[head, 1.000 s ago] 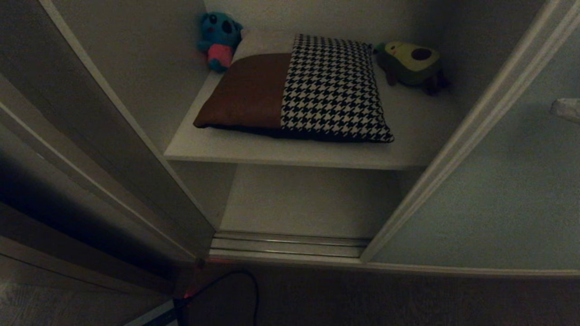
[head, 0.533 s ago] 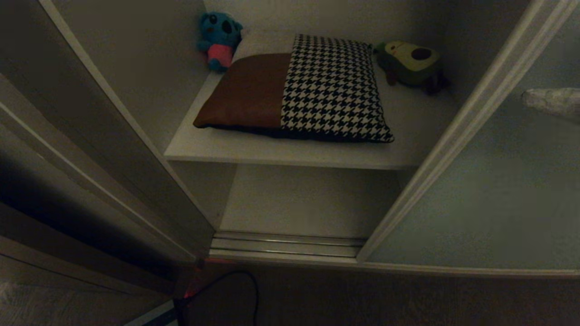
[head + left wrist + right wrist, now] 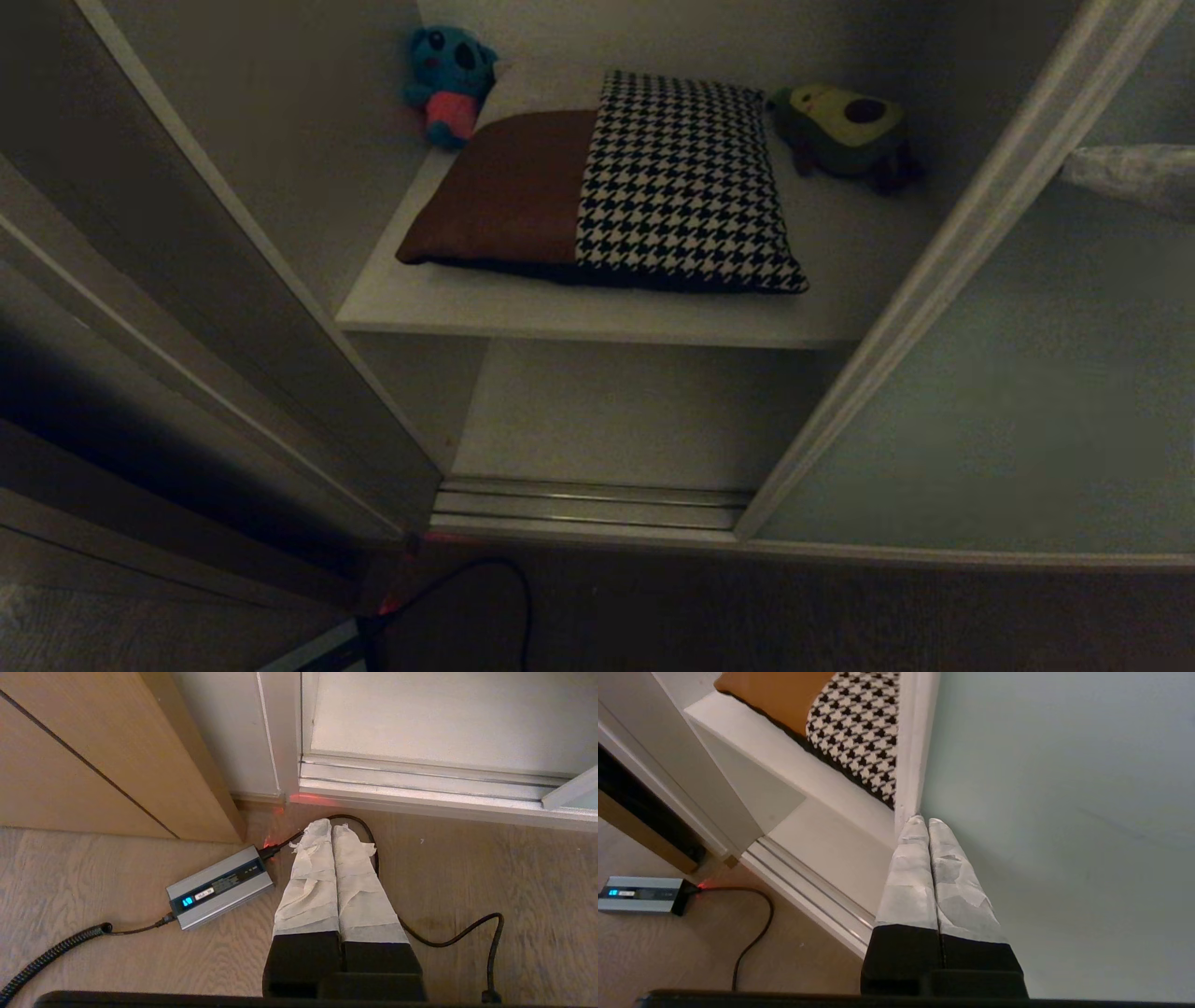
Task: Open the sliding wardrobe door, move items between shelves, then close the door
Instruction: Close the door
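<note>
Upper centre of your head view, the cushion (image 3: 644, 182) lies flat on the shelf (image 3: 597, 322): houndstooth black-and-white right, plain brown left. Your right gripper (image 3: 923, 822), fingers together, meets the door (image 3: 1027, 392) frame at right. Left gripper (image 3: 331, 830) pressed together. No readable writing.

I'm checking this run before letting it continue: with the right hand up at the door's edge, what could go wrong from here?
1. The shut right hand sits at the thin frame of the sliding wardrobe door; its wrapped tips could slip off the smooth panel.
2. The cushion lies close to that frame, so a door sliding across may catch its corner.
3. The cable and power brick lie on the floor by the rails.
</note>
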Motion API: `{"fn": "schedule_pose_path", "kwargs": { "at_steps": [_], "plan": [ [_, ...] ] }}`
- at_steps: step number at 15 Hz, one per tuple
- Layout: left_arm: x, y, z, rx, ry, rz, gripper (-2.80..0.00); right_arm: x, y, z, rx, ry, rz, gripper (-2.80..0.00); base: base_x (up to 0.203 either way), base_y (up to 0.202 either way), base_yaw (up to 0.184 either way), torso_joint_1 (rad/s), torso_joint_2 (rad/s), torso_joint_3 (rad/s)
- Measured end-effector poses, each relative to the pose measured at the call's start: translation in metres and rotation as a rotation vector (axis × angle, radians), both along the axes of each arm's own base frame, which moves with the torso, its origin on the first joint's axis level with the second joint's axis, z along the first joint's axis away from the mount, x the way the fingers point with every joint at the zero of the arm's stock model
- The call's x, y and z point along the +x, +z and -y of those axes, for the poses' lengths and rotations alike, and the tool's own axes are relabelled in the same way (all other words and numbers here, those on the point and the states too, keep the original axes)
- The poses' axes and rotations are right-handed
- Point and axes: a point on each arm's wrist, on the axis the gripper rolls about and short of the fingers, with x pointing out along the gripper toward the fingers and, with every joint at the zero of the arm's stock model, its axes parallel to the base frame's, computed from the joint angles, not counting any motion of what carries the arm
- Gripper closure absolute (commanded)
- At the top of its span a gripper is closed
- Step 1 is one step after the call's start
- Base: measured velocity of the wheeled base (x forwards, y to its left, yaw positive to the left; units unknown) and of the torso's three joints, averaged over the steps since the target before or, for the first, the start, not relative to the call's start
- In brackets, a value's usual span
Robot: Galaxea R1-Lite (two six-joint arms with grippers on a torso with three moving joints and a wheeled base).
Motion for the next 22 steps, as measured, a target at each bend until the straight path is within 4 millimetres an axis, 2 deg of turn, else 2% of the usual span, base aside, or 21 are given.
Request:
{"fn": "schedule_pose_path", "kwargs": {
  "at_steps": [4,8,14,19,22],
  "plan": [
    [0.000,0.000,0.000,0.001,0.000,0.000,0.00,0.005,0.003,-0.003,-0.001,0.009,0.002,0.00,0.000,0.000,0.000,0.000,0.00,0.000],
    [0.000,0.000,0.000,0.000,0.000,0.000,0.00,0.013,0.007,-0.017,-0.006,0.060,-0.004,0.00,0.000,0.000,0.000,0.000,0.00,0.000],
    [0.000,0.000,0.000,0.001,0.000,0.000,0.00,0.023,0.015,-0.063,-0.005,0.232,-0.001,0.00,0.000,0.000,0.000,0.000,0.00,0.000],
    [0.000,0.000,0.000,0.001,0.000,0.000,0.00,0.003,0.021,-0.098,-0.003,0.424,0.010,0.00,0.000,0.000,0.000,0.000,0.00,0.000],
    [0.000,0.000,0.000,0.000,0.000,0.000,0.00,-0.015,0.016,-0.100,-0.032,0.497,-0.037,0.00,0.000,0.000,0.000,0.000,0.00,0.000]
  ]
}}
